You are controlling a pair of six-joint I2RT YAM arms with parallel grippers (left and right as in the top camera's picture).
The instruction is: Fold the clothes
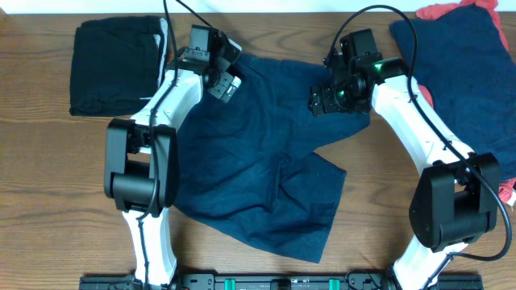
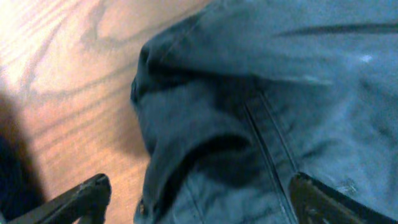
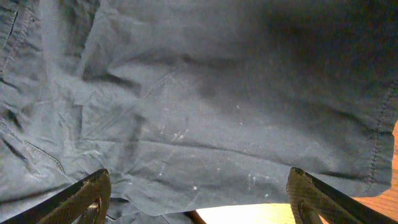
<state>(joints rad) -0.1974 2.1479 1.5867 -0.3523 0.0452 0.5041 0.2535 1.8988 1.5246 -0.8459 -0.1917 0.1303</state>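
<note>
Dark navy blue shorts (image 1: pixel 266 161) lie spread on the wooden table, waistband at the left side and legs toward the right. My left gripper (image 1: pixel 224 87) is open over the shorts' far left corner; in the left wrist view its fingers (image 2: pixel 199 199) straddle the waistband edge (image 2: pixel 186 143). My right gripper (image 1: pixel 326 100) is open over the shorts' far right corner; in the right wrist view its fingers (image 3: pixel 198 198) span the fabric (image 3: pixel 205 106) near its hem. Neither holds anything.
A folded black garment with a pale stripe (image 1: pixel 113 64) lies at the far left. Another navy garment (image 1: pixel 472 80) lies at the far right on top of coral-red fabric (image 1: pixel 451 11). Bare wood (image 1: pixel 48 193) shows at the front left.
</note>
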